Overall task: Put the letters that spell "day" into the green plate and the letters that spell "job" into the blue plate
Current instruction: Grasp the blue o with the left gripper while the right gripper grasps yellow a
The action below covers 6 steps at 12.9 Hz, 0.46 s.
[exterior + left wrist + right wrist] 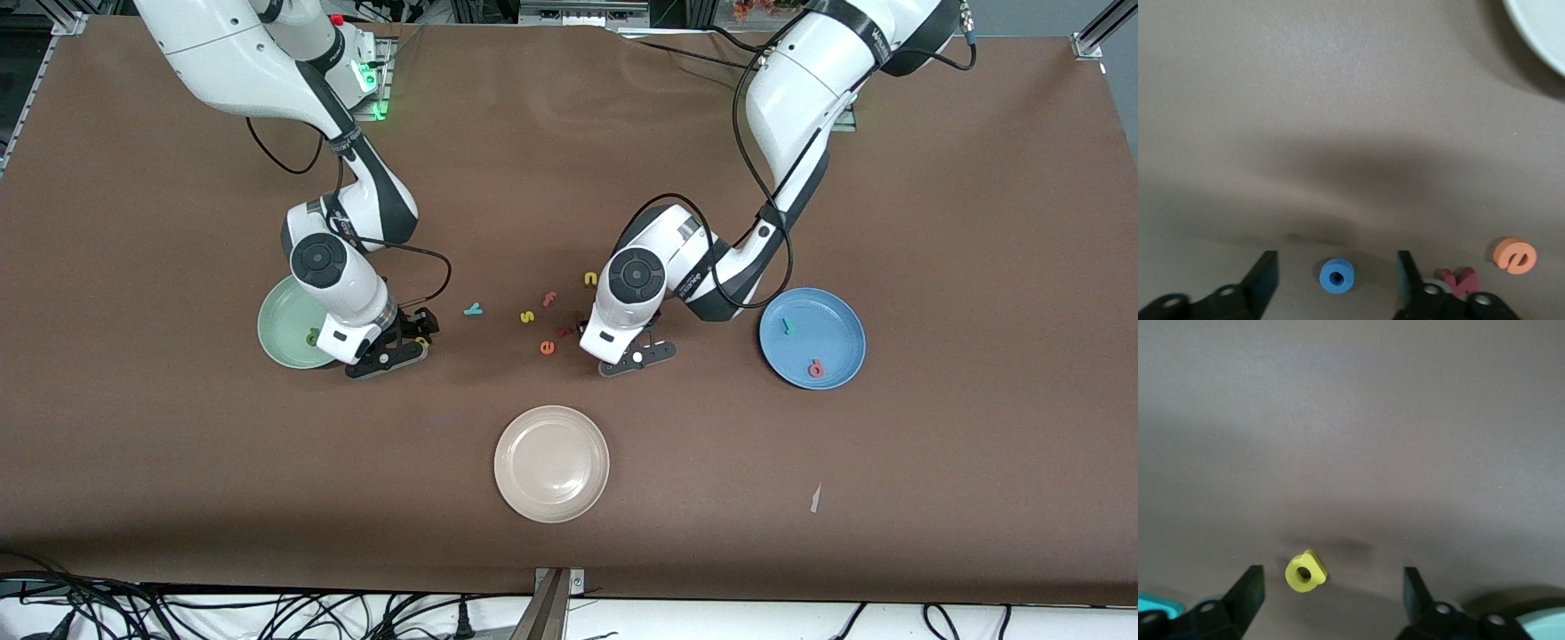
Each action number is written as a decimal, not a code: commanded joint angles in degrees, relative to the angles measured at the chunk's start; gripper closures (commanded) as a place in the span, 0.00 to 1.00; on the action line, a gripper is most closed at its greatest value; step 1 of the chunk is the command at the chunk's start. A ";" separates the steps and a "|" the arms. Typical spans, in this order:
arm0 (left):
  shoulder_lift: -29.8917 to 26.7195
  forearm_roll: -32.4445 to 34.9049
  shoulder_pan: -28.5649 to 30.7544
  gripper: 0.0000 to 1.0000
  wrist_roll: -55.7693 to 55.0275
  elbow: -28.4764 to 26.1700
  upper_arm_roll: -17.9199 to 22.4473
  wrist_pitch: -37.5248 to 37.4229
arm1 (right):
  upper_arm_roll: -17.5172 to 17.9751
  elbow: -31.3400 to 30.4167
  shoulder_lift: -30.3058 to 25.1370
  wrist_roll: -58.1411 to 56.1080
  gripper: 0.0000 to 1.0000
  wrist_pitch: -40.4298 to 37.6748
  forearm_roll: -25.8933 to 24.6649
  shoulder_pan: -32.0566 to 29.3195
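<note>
My left end effector (1337,280) hangs low over the brown counter (960,222), jaws spread around the small blue ring o (1337,277) without touching it. My right end effector (1331,593) stands open around the yellow a (1305,571) (no contact), just beside the pale mint-green plate (283,331) holding the dark green d (312,337). The teal y (473,309) lies between my arms. The round mid-blue plate (836,331) holds 2 letters, teal j (786,326) and red-orange b (815,367). Bare counter surrounds the cream-beige plate (551,462).
</note>
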 commanded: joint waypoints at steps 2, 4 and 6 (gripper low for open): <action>0.08 0.96 -0.93 0.39 -1.29 -1.54 0.18 0.32 | -0.19 -0.17 0.67 2.15 0.28 1.68 0.93 1.33; 0.08 0.96 -0.93 0.39 -1.20 -2.25 0.09 0.32 | -0.19 -0.61 0.85 3.55 0.31 1.85 0.93 2.73; 0.17 0.96 -0.93 0.39 -1.20 -2.51 0.01 0.32 | -0.27 -0.87 1.11 3.91 0.33 2.73 0.84 3.35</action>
